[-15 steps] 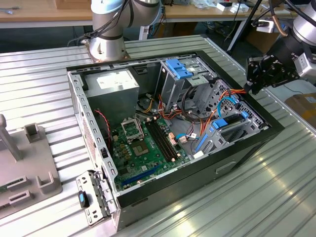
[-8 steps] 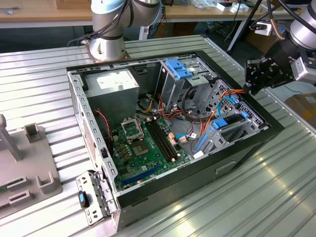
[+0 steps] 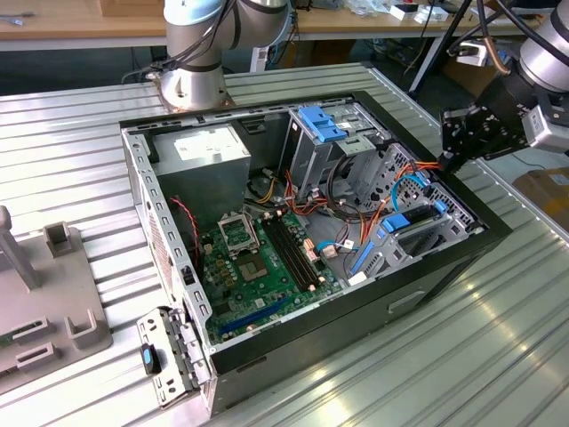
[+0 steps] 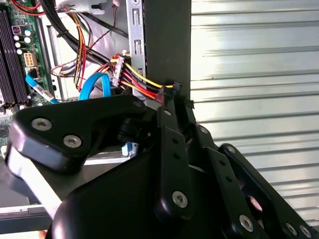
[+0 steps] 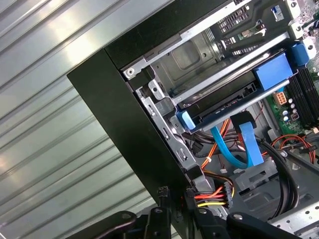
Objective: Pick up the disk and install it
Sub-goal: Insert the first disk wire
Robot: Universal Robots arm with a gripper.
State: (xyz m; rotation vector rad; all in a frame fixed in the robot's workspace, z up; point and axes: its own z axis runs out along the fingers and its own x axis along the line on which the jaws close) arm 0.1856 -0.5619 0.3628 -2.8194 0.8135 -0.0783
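Blue plastic frames the disk [image 3: 400, 221], a dark grey slab. In the exterior view it lies in the metal drive cage [image 3: 425, 206] at the corner of the open computer case [image 3: 444, 267], towards the exterior view's right, with orange and blue cables [image 3: 404, 182] looping just beside it. The case lies on its side on a ribbed metal table [image 3: 498, 356]. The black gripper [image 3: 449, 158] hangs over the case's rim near that cage, apart from the disk. From this angle its opening cannot be judged. In the first wrist view the disk [image 5: 224, 107] shows as a thin dark edge seated in one bay of the cage. It has a small blue tab at the end by the case wall and a broader blue block at the other end. The gripper [image 5: 177, 193] has its fingertips [image 5: 162, 193] a narrow gap apart with the end of some wires between them. They sit close to the case's black wall and a bundle of red, yellow and orange wires [image 5: 214, 191], clear of the disk. In the second wrist view the gripper [image 4: 181, 97] narrows from its black linkage to tips right at the edge of that wall. It has the wire bundle's end between its tips, and the rest of the bundle is just beside it, with the motherboard [image 4: 12, 55] beyond.
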